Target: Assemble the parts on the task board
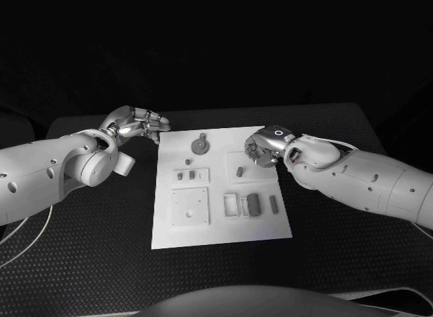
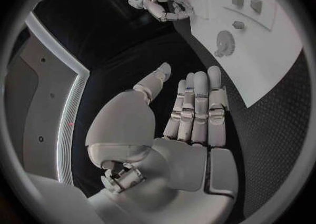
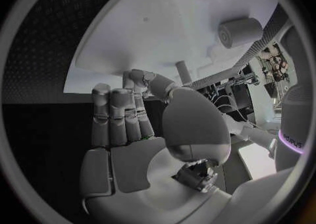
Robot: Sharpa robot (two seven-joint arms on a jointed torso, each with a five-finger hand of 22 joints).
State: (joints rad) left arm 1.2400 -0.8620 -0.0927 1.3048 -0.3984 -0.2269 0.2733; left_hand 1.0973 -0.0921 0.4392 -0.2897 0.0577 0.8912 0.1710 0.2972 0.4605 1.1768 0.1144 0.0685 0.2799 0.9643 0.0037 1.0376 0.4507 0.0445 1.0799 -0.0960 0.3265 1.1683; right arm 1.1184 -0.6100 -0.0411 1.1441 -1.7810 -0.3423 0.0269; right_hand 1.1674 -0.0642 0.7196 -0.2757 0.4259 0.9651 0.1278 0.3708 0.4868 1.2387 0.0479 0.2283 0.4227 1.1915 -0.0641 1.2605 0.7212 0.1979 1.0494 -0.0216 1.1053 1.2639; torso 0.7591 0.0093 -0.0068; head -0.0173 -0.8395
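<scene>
While the white task board (image 1: 221, 234) lies flat in the middle of the black desk (image 1: 82, 264), both hands stand at its far end, one to each side. Left hand (image 1: 138, 124) hovers just off the board's far left corner, over bare desk, its fingers (image 2: 197, 103) straight and side by side with the thumb set apart, holding nothing. Right hand (image 1: 265, 146) hangs over the board's far right edge; its fingers (image 3: 118, 113) are bent in toward the thumb and close together, and nothing lies in the palm. Between the two hands, on the board's far part, rests a round gear-like part (image 1: 200, 144). A small upright peg (image 1: 239, 171) stands in the board just beside the right hand, nearer the robot. Further parts sit lower on the board: a square plate (image 1: 190, 206) at the left and several small blocks (image 1: 252, 204) at the right, well apart from either hand.
</scene>
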